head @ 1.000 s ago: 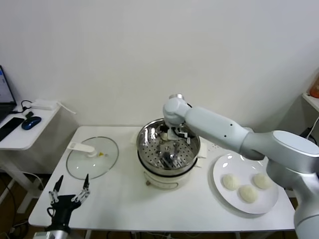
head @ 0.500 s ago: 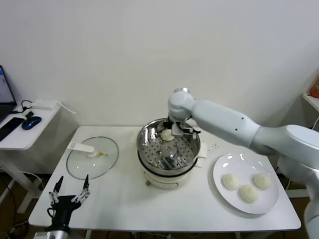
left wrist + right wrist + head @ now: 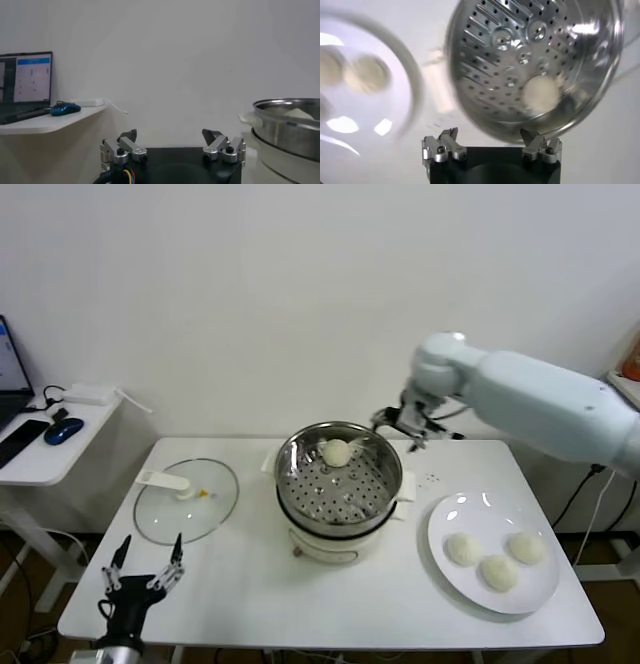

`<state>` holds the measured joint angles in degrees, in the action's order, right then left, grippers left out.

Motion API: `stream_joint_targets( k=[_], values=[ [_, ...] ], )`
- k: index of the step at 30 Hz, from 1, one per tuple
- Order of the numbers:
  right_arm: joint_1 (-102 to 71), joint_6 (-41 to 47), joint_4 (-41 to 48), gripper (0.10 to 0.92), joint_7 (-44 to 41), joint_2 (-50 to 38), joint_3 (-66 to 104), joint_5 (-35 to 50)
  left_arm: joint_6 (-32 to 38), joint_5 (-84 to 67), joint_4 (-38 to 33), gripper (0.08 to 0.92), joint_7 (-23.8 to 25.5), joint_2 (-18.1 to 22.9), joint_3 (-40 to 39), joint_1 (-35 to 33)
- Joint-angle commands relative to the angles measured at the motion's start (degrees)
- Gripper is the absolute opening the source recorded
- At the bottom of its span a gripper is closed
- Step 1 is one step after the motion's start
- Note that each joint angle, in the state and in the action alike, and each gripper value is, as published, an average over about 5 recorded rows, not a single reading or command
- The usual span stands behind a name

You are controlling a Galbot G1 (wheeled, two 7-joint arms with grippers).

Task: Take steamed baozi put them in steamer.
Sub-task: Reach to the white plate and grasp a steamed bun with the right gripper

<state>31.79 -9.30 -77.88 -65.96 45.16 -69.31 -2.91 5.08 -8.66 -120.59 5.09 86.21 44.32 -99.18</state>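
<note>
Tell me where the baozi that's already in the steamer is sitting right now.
In the head view, the baozi lies on the perforated floor of the steamer, against its far wall, just left of the empty right pincer.

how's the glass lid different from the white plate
The glass lid lies on the table's left side, left of the steamer; the white plate lies on the right. The lid is see-through with a white handle on top; the plate is opaque white and has none. The lid carries nothing, while the plate holds three baozi. Both are round and lie on the table.
</note>
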Motion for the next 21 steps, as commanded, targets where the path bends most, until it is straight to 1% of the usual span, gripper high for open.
stream_joint_targets(
  k=[1, 4, 9, 21],
  values=[
    [1.5, 14.2, -2.3, 0.823, -0.7, -14.2, -6.3, 18.6, -0.1, 0.1, -0.2, 0.823, 0.0, 0.1, -0.1, 0.0],
    [-2.9, 16.3, -1.9, 0.823, -0.2, -16.7, -4.3, 19.3, -0.1, 0.2, -0.2, 0.823, 0.1, 0.1, -0.3, -0.2],
    [-10.3, 17.9, -0.7, 0.823, 0.9, -18.3, 0.3, 17.3, 0.0, 0.1, -0.4, 0.823, 0.1, 0.1, -0.4, -0.8],
    [-26.9, 18.7, 0.9, 0.823, 3.5, -16.4, 9.9, 11.5, 0.0, -0.4, -0.2, 0.823, 0.2, 0.0, -0.3, -1.3]
  ],
)
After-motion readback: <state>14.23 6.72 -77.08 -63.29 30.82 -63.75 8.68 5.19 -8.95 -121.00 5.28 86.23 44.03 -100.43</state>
